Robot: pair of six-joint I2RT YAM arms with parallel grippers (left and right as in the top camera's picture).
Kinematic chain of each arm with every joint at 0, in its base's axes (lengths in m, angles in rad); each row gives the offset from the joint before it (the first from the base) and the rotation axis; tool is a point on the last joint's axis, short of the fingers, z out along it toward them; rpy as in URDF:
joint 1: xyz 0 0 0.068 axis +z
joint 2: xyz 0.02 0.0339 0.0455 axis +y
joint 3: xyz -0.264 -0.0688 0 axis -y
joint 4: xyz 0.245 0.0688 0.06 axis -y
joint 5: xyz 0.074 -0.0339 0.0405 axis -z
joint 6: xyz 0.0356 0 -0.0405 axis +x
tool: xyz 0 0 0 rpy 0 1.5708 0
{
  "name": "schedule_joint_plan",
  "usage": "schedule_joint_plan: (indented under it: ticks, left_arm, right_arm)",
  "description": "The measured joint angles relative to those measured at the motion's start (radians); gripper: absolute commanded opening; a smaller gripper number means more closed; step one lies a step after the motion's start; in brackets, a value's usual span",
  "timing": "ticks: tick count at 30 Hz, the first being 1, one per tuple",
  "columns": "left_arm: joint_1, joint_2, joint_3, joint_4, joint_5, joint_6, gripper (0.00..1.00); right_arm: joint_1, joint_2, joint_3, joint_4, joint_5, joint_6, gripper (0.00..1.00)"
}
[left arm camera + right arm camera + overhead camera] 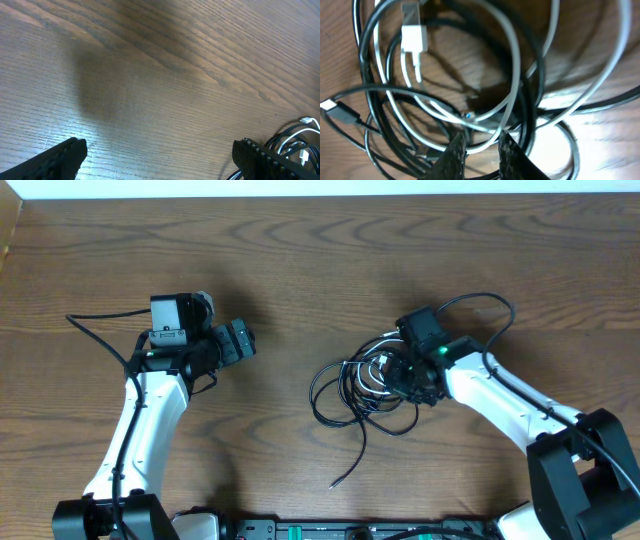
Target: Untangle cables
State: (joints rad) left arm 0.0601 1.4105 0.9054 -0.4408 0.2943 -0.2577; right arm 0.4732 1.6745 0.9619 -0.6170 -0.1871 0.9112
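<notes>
Wood table (300, 260), tangled cables (368, 380), ends partly hidden

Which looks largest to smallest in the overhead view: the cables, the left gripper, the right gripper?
1. cables, by far.
2. left gripper and right gripper: can't rank; right one sits partly over the cables.

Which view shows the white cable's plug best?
Right wrist: the white plug sits close up at upper left, shape clear. Overhead shows only thin white cord and a tiny plug within the tangle; left wrist catches a bit at its lower right corner.
</notes>
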Motion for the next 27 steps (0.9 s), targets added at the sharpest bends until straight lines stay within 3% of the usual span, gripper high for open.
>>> schedule_joint_plan:
  ticks: [18, 27]
  left_arm:
    - [0.0, 0.0, 0.0, 0.0, 0.0, 0.0, 0.98]
    - [0.0, 0.0, 0.0, 0.0, 0.0, 0.0, 0.98]
  right_arm:
    - [0.029, 0.0, -0.022, 0.051, 0.114, 0.133, 0.17]
    - [0.029, 0.0, -0.022, 0.121, 0.156, 0.148, 0.02]
